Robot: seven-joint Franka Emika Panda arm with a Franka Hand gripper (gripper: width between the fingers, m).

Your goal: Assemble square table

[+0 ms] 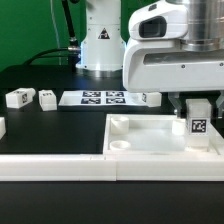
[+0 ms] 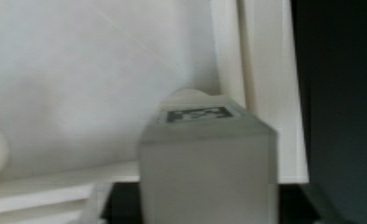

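The square tabletop [image 1: 140, 138] is a white tray with a raised rim, lying in the exterior view's right half. A white leg [image 1: 198, 124] with a black-and-white tag stands upright over its right corner. My gripper [image 1: 198, 112] is closing on this leg, with a dark finger at each side. In the wrist view the leg [image 2: 206, 150] fills the middle between the fingers [image 2: 123, 200], with its tag on top. The tabletop's floor [image 2: 91, 80] and rim [image 2: 254, 60] lie behind it. I cannot tell whether the leg touches the tray.
Two loose legs [image 1: 18, 98] [image 1: 47, 97] lie at the exterior view's left. The marker board [image 1: 100, 98] lies at the back middle, with another white block [image 1: 150, 98] beside it. A long white rail [image 1: 55, 166] runs along the front. The robot base [image 1: 100, 40] stands behind.
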